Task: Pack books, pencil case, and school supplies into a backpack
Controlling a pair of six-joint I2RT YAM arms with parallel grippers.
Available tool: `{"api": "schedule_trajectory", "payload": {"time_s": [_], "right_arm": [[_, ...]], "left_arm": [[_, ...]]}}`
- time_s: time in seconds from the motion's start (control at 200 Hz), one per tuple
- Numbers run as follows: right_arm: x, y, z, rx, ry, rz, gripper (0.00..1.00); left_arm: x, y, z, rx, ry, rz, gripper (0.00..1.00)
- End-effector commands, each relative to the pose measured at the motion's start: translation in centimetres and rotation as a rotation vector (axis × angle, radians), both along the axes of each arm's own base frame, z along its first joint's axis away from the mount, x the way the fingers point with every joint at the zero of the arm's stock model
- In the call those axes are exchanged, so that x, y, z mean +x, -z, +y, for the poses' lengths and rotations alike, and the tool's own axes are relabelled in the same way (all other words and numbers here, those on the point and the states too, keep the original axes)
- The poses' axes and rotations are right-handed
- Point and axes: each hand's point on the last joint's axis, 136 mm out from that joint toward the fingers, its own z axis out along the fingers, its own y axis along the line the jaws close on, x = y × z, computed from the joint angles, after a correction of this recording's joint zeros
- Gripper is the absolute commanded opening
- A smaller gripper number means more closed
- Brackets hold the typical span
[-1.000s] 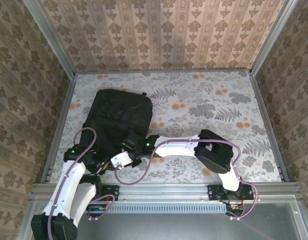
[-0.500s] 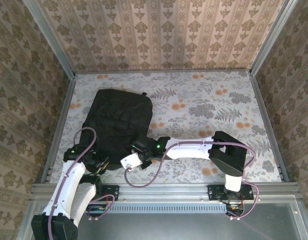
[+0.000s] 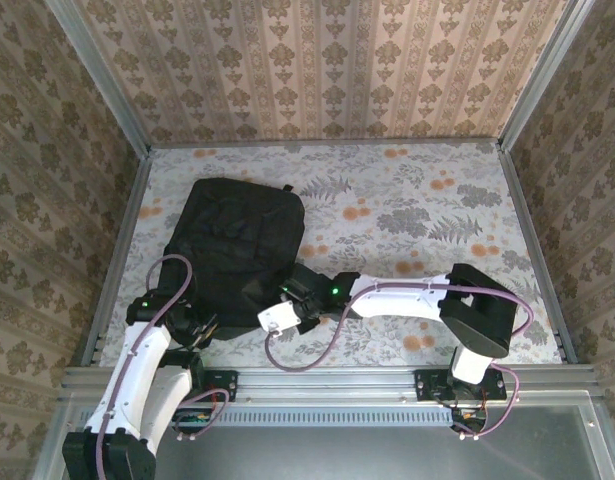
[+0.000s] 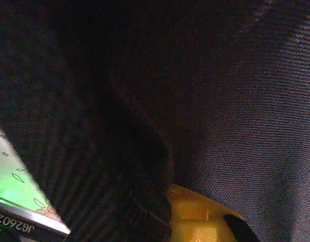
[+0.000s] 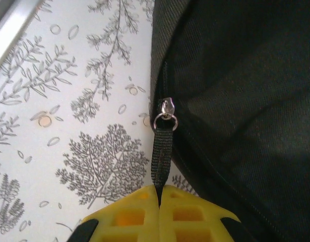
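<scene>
- The left gripper point(image 3: 199, 326) sits at the 7 o'clock corner of the backpack point(image 3: 237, 235). Its jaws are pressed together, and in the left wrist view dark fabric drapes right over one yellow finger point(image 4: 195, 222). It appears to be pinching a fold to anchor the bag.
- The backpack lies flat at about 10 o'clock on the floral table point(image 3: 417, 200), in the same spot as a second ago.
- The right gripper point(image 3: 299, 287) now works at the bag's 5 o'clock corner. Over the last second it has slid from nearer the 6 o'clock edge toward 3 o'clock, its elbow swinging out the same way.
- In the right wrist view, the right gripper's jaws are closed tight on the black webbing pull tab point(image 5: 162, 151). The tab hangs taut from the silver zip slider point(image 5: 166, 108) at the backpack's edge.
- That sideways travel suggests the slider is being dragged along its track with the bag braced from the other side. The frames do not settle whether this run opens the bag for packing or closes it.
</scene>
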Motion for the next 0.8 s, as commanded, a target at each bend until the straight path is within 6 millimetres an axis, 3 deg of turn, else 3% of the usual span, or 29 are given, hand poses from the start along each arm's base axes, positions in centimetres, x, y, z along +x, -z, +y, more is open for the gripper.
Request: {"api": "schedule_trajectory", "payload": {"time_s": [0.0,0.42,0.795], "right_arm": [[2.0,-0.1,-1.9,-0.039,0.081,-0.042,0.0],[10.4,-1.9,-3.8,0.015,0.319,-0.144,0.0],[15.4,-2.8,-5.3,0.053,0.58,-0.183,0.0]], "left_arm": [[-0.6,0.4,1.4,0.072,-0.011,0.018,0.0],[-0.3,0.3,1.1,0.06,0.006,-0.003,0.0],[0.3,0.0,0.6,0.038,0.035,-0.034,0.0]]}}
